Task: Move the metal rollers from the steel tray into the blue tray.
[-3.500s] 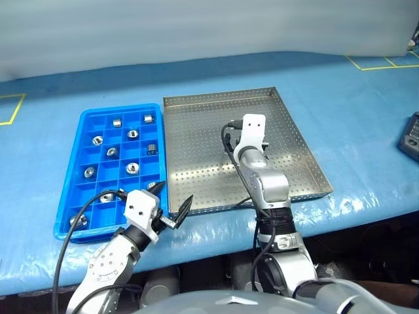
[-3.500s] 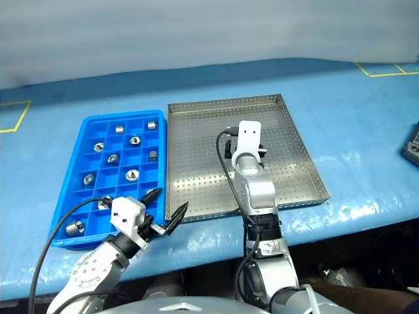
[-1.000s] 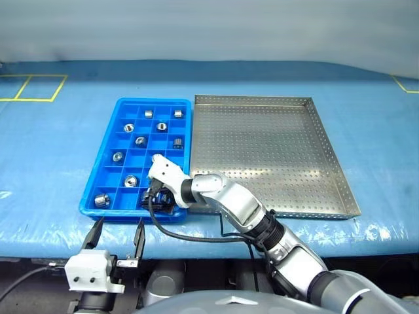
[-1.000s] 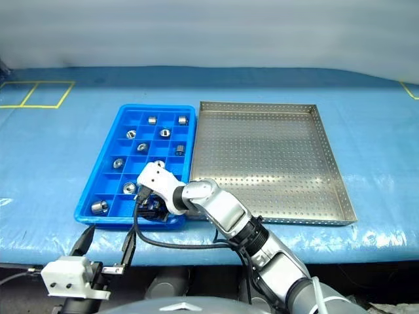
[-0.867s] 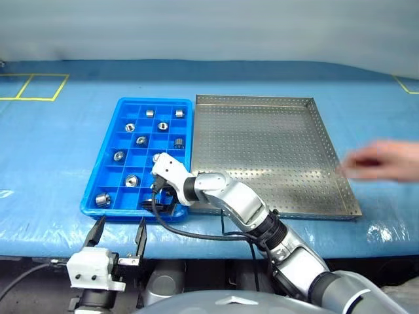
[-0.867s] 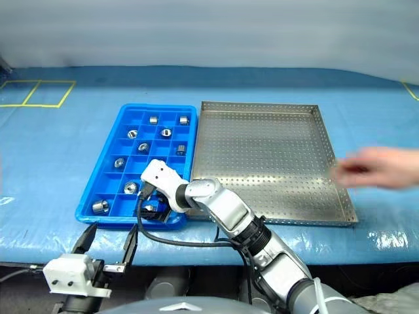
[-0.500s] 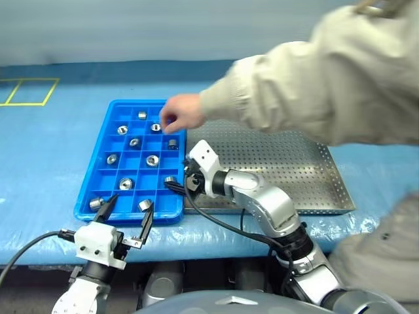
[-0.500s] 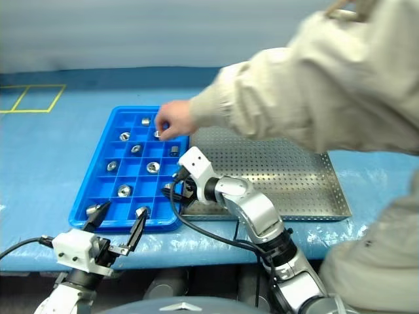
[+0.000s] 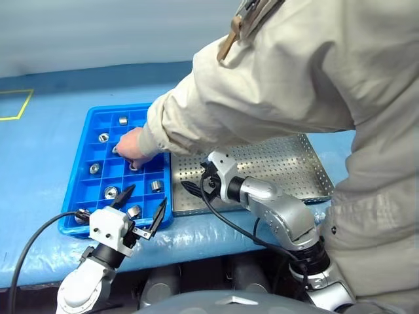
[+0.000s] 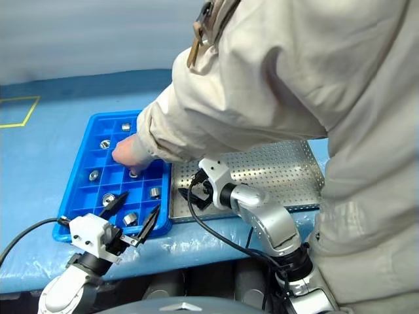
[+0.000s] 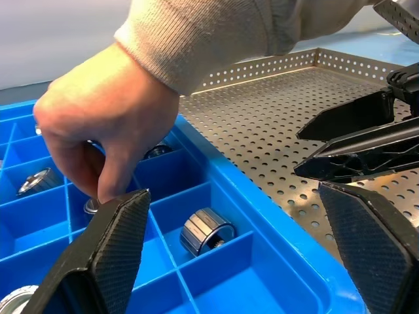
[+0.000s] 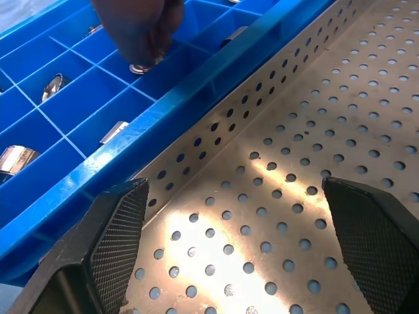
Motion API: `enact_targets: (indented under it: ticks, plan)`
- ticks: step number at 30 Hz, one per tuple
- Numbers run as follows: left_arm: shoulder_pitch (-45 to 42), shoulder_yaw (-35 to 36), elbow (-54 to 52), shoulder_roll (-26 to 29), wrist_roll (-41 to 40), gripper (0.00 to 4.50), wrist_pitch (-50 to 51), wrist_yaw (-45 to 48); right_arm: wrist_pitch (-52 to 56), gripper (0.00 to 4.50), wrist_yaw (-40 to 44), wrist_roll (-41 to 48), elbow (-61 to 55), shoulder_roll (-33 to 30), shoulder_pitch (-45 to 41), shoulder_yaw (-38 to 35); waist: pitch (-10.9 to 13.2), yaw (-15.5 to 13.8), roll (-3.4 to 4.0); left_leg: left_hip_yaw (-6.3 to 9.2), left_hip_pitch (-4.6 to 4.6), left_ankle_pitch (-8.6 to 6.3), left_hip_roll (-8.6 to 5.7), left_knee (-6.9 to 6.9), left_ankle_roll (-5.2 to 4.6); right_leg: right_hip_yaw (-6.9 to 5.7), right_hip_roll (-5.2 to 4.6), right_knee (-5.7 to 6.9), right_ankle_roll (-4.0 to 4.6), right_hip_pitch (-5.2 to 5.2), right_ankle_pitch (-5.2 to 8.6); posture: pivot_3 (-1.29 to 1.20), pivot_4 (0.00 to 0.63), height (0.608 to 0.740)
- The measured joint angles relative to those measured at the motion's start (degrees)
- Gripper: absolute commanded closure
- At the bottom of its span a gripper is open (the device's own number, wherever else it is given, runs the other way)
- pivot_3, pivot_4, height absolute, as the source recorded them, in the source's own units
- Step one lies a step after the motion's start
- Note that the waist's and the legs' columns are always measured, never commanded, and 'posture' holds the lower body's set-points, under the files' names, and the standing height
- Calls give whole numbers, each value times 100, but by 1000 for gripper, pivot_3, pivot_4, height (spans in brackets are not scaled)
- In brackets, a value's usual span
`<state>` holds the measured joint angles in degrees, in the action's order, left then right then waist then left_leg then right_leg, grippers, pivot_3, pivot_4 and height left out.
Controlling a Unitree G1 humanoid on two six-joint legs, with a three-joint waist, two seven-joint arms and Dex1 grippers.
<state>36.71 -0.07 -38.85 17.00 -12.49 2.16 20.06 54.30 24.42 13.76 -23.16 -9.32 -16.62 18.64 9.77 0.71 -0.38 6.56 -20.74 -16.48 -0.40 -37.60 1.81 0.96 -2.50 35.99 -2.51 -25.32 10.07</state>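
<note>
Hovering w/ jaws wide, holding nothing: left gripper [image 9: 139, 206] at blue tray [image 9: 91, 127] near edge, right gripper [image 9: 194, 188] over steel tray [image 9: 288, 171]. Sitting in blue compartments: metal rollers [image 9: 156, 186]; reaching among them: person's hand [image 9: 133, 144].

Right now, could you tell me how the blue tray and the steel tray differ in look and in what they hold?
The blue tray is bright plastic split into small square compartments; the steel tray is bare silver metal with one open, perforated floor. The blue tray holds metal rollers in separate cells, and a person's hand reaches into it; the visible part of the steel tray holds no rollers. Both are rectangular, low-rimmed, and sit side by side on the blue table cover.
</note>
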Motion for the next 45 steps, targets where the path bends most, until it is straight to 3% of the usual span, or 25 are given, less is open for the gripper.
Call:
enact_targets:
  ticks: [37, 45]
  plan:
    - [-90, -107, 0, -117, 116, 0, 130, -132, 3, 18, -110, 31, 0, -75, -190, 62, 0, -4, -1, 0, 4, 0, 0, -5, 0, 1, 0, 2, -1, 6, -2, 118, 150, 740]
    - [-511, 173, 21, -471, 275, 0, 116, -594, -641, 18, -1223, -520, 1135, 712, -1099, -364, -1, -7, -1, 0, 10, 3, -1, -13, 2, 3, 2, 9, -5, 11, -12, 107, 150, 740]
